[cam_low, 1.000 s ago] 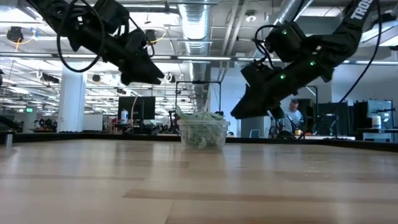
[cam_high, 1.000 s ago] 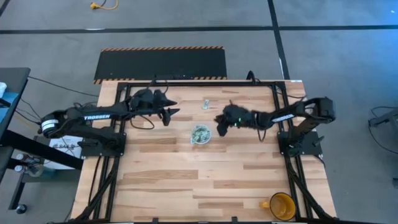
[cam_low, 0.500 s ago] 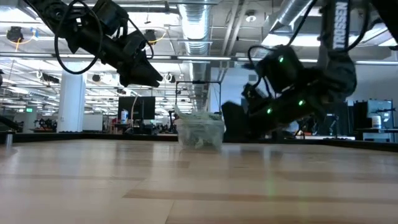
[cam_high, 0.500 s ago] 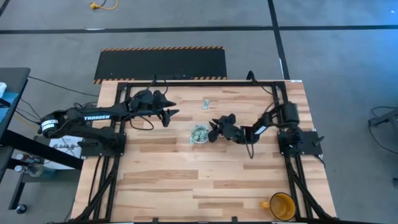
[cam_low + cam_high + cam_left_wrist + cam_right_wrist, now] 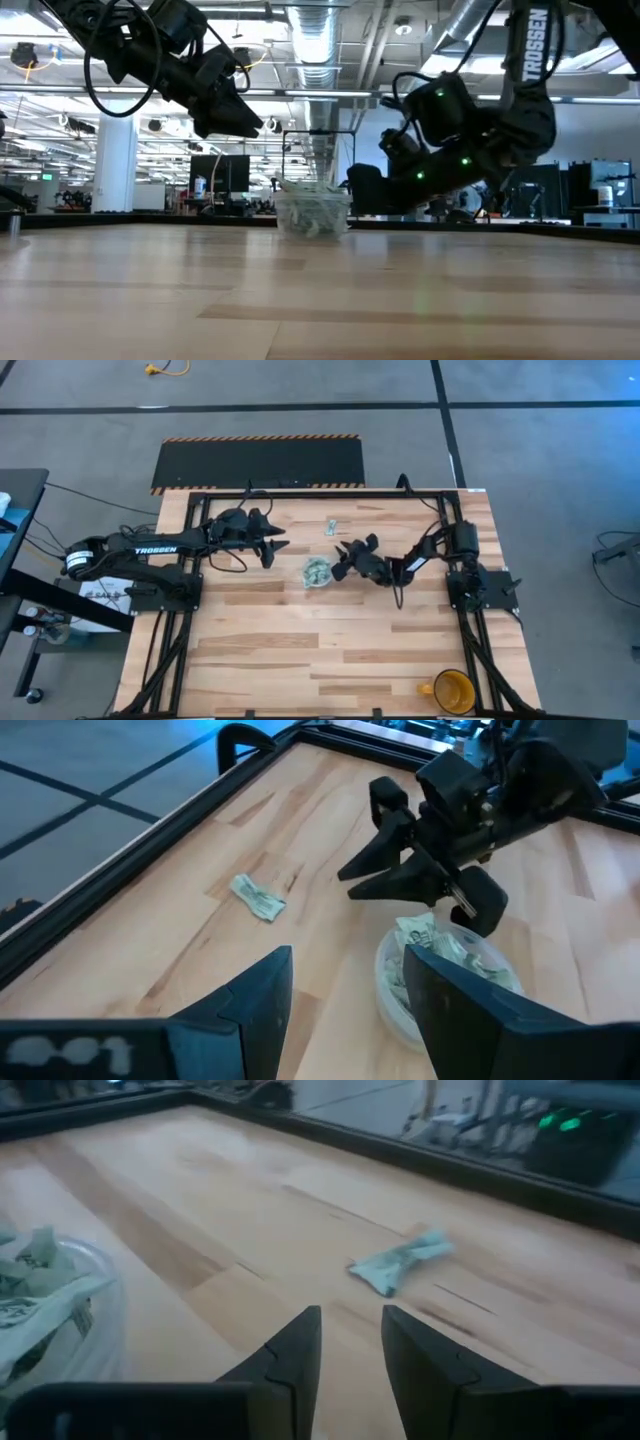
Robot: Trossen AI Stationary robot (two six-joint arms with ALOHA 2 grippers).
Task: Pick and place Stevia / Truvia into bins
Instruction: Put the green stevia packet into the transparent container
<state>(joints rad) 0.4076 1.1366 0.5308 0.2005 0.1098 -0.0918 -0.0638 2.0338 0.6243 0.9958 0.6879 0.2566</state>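
A clear cup [image 5: 317,572] [image 5: 312,210] full of pale green sachets stands mid-table. One loose sachet [image 5: 330,527] [image 5: 400,1260] lies flat on the wood, farther back. My right gripper [image 5: 340,560] [image 5: 350,1350] is low over the table, close beside the cup's right side. It is open by a narrow gap, holds nothing, and points toward the loose sachet. My left gripper [image 5: 272,540] [image 5: 345,1010] hangs open and empty above the table, left of the cup. My right gripper stands right next to the cup's wall [image 5: 385,980]; whether it touches the cup cannot be told. Nothing lies between its fingers [image 5: 290,1350].
A yellow-orange mug [image 5: 452,690] stands at the near right corner. A black frame runs along the table's far edge and sides. Bare wood stretches across the near half of the table.
My right gripper has come down from well above the table to just over it and tipped toward level, swinging toward the loose sachet while its arm folded in. The cup has slid a little toward the table's left and far side.
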